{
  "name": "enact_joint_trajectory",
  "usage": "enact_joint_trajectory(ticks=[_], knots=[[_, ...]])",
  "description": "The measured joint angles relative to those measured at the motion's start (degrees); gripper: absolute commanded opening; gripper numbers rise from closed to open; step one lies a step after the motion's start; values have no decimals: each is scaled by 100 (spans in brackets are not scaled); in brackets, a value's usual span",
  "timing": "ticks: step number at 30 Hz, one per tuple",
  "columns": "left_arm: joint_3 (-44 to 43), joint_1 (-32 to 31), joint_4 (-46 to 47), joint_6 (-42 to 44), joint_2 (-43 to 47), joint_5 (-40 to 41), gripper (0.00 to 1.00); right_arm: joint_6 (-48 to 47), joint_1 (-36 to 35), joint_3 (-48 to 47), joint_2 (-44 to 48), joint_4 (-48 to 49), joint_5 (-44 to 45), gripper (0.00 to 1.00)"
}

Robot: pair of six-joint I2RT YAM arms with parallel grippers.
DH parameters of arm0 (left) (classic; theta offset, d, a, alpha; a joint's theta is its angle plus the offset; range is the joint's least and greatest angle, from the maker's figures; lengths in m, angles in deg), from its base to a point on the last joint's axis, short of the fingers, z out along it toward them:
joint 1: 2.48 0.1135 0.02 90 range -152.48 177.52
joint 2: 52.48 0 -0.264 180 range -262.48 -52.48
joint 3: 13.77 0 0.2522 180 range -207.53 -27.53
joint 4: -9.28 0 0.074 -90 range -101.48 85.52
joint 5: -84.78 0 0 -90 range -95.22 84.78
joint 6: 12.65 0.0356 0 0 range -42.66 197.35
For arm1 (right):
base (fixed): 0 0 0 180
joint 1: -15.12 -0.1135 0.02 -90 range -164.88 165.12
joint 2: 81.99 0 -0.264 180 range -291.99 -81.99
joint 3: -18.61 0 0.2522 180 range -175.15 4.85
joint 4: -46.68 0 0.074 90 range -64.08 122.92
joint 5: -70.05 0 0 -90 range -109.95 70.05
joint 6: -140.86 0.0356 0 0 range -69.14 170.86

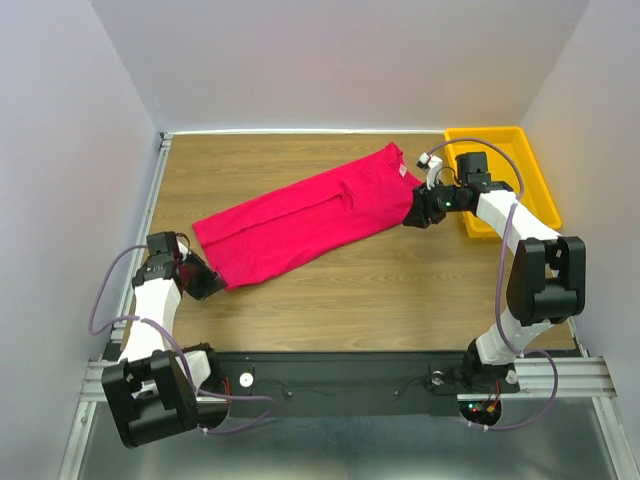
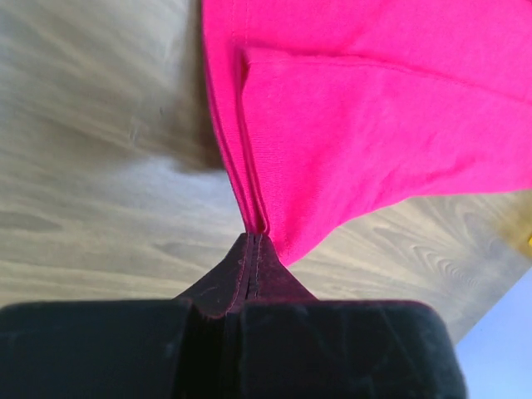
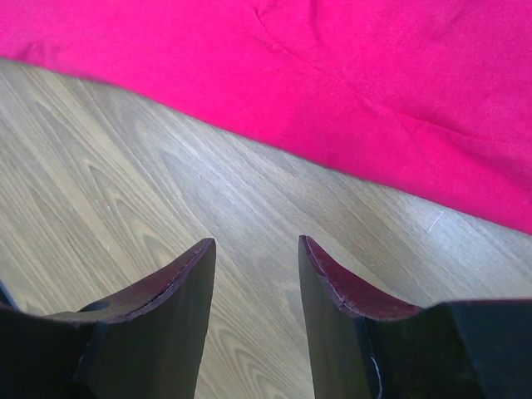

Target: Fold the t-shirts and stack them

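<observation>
My left gripper (image 2: 251, 243) is clamped tight on the shirt (image 1: 310, 215). The jaws are pressed together on a hem corner, and the cloth rises into a thin peak from the pinch. My right gripper (image 3: 256, 249) is half open and holds nothing. Bare table (image 1: 400, 290) shows between its fingers, and the shirt's edge runs just past the tips, across the top of that wrist view.

In the overhead view the shirt lies as a long slanted band through the middle. Its low end is at lower left by my left gripper, its high end at upper right beside my right one. The tray (image 1: 525, 165) sits in the upper right corner, near the cloth but not touching it.

The step in hand, as I read it, is to lay the corner in my left gripper down and let it go, while my right one stays still. To do it well I'd set the corner down flat, then open enough to free every layer, not just the top one. After that I'd move the left gripper clear of the cloth, with no dragging.

Up close the shirt is a soft crimson-pink knit with a fine weave and a stitched hem. It looks doubled lengthwise, with a layered edge. It's limp stuff and I expect it to sag and slip. The table is smooth wood with a visible grain and a slight gloss. My finger pads are dark and curved.
</observation>
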State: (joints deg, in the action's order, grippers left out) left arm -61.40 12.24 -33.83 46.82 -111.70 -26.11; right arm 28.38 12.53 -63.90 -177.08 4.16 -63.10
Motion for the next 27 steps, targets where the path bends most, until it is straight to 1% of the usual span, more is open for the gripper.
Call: enact_joint_trajectory(ticks=[1,3,4,5,6,7,9,12,14,17,19,20,22,23,25,26,27], knots=[[63,-15,-59,0,61,-7,19,22,0,0,0,0,11,51],[92,-26,-205,17,92,9,35,28,0,0,0,0,22,51],[74,-37,-275,28,96,39,46,35,2,0,0,2,33,51],[9,-59,-428,17,96,76,50,39,4,0,0,0,35,51],[-76,-87,-540,20,96,173,50,44,4,0,0,2,48,51],[-199,-111,-662,26,98,258,55,44,7,0,0,0,59,51],[-597,-186,-881,39,105,461,61,48,17,0,0,0,79,51],[-1143,-264,-973,109,223,688,63,85,52,-9,0,2,125,52],[-1429,-295,-863,234,404,756,66,107,83,-20,0,2,133,52],[-1517,-380,-160,422,734,581,66,146,208,-101,0,-7,105,52],[-1519,-584,505,496,647,439,66,173,330,-184,0,-4,33,52],[-1593,-778,715,557,391,404,66,175,446,-249,0,2,-61,52],[-2232,-1471,1080,940,-472,302,67,170,595,-315,4,11,-177,53],[-2909,-1770,1058,1200,-1152,199,67,170,660,-321,4,35,-254,53],[-4199,-2284,1467,1779,-2531,79,67,162,756,-321,13,26,-343,53],[-4645,-2404,1484,2044,-3049,48,66,155,769,-321,13,33,-387,53],[-5300,-2546,1414,2380,-3674,-4,67,146,776,-317,17,26,-435,53]])
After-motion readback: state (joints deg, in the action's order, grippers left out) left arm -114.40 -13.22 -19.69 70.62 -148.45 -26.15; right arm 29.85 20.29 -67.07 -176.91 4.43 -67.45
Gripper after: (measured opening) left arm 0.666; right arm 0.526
